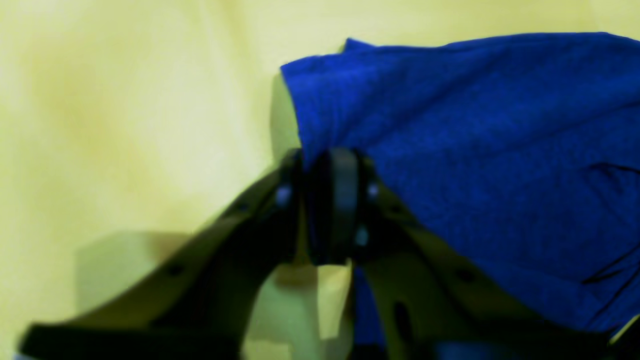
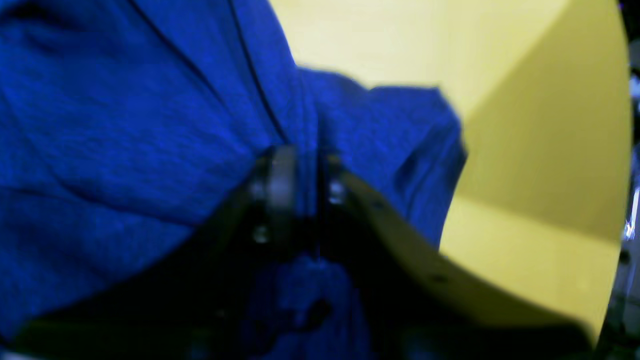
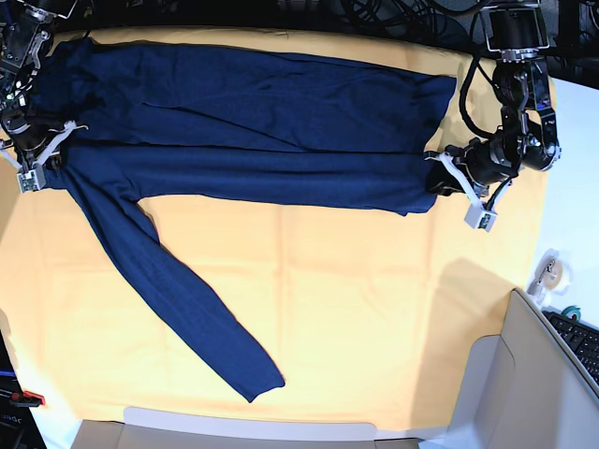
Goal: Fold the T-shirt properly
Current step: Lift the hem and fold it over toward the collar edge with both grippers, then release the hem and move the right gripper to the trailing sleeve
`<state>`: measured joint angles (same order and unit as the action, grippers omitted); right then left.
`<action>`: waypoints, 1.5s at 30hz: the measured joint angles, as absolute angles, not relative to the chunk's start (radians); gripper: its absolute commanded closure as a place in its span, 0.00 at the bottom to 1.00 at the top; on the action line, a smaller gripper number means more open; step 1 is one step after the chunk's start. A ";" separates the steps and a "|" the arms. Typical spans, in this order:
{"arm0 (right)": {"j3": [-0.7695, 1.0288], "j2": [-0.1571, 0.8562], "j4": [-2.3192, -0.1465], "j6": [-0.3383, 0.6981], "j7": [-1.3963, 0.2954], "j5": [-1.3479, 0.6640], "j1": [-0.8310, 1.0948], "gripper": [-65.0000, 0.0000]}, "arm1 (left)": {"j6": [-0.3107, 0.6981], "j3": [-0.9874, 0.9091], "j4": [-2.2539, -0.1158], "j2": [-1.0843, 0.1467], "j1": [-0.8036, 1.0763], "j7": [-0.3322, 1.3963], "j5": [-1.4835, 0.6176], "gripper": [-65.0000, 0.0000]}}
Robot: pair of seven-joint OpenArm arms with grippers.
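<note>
Left wrist view: yellow table top behind. Left gripper (image 1: 330, 200) tips nearly together, pinch edge of T-shirt (image 1: 475, 150); fabric spreads to its right.

Right wrist view: right gripper (image 2: 305, 195) clenched on shirt fold; fabric mostly to its left, table top to its right.

Base view: shirt stretched between both grippers, one sleeve hangs toward front. Risk: thin knit slips out if grip loosens, fold comes crooked.
</note>
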<state>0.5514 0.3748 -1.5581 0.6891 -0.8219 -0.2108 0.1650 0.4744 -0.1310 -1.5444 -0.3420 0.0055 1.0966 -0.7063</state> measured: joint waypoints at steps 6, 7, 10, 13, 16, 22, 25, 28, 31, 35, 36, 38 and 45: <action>0.551 0.354 -1.558 0.689 -0.817 -0.214 0.155 0.55 | 0.475 -0.131 -1.533 -0.342 0.007 1.096 -0.706 0.72; 0.551 0.354 -1.558 0.689 -0.817 -0.212 0.156 0.55 | 0.475 -0.132 -1.533 -0.342 0.006 1.096 -0.707 0.72; 0.552 0.361 -1.558 0.689 -0.816 -0.212 0.155 0.55 | 0.474 -0.134 -1.533 -0.342 0.006 1.096 -0.707 0.72; 0.553 0.362 -1.559 0.689 -0.818 -0.212 0.147 0.55 | 0.475 -0.152 -1.533 -0.353 0.006 1.096 -0.710 0.72; 0.553 0.362 -1.588 0.689 -0.819 -0.209 0.147 0.55 | 0.471 -0.217 -1.533 -0.364 0.005 1.093 -0.708 0.72; 0.588 0.354 -1.668 0.689 -0.826 -0.212 0.118 0.55 | 0.471 -0.308 -1.535 -0.366 0.005 1.097 -0.707 0.72; 0.636 0.349 -1.681 0.689 -0.826 -0.194 0.041 0.55 | 0.471 -0.324 -1.537 -0.366 0.006 1.097 -0.707 0.72; 0.633 0.336 -1.680 0.689 -0.821 -0.168 -0.038 0.55 | 0.471 -0.325 -1.537 -0.366 0.020 1.097 -0.707 0.72; 0.581 0.329 -1.638 0.689 -0.868 -0.103 -0.123 0.55 | 0.471 -0.323 -1.536 -0.364 0.025 1.101 -0.707 0.72; 0.511 0.329 -1.436 0.690 -0.880 -0.108 -0.288 0.54 | 0.471 -0.322 -1.538 -0.363 0.025 1.100 -0.705 0.72; 0.504 0.331 -1.380 0.690 -0.877 -0.116 -0.320 0.54 | 0.471 -0.321 -1.538 -0.361 0.024 1.100 -0.703 0.72; 0.471 0.334 -1.256 0.690 -0.887 -0.141 -0.385 0.48 | 0.471 -0.321 -1.538 -0.361 0.022 1.097 -0.710 0.72; 0.434 0.318 -1.053 0.691 -0.887 -0.266 -0.488 0.41 | 0.471 -0.321 -1.536 -0.361 0.019 1.099 -0.703 0.72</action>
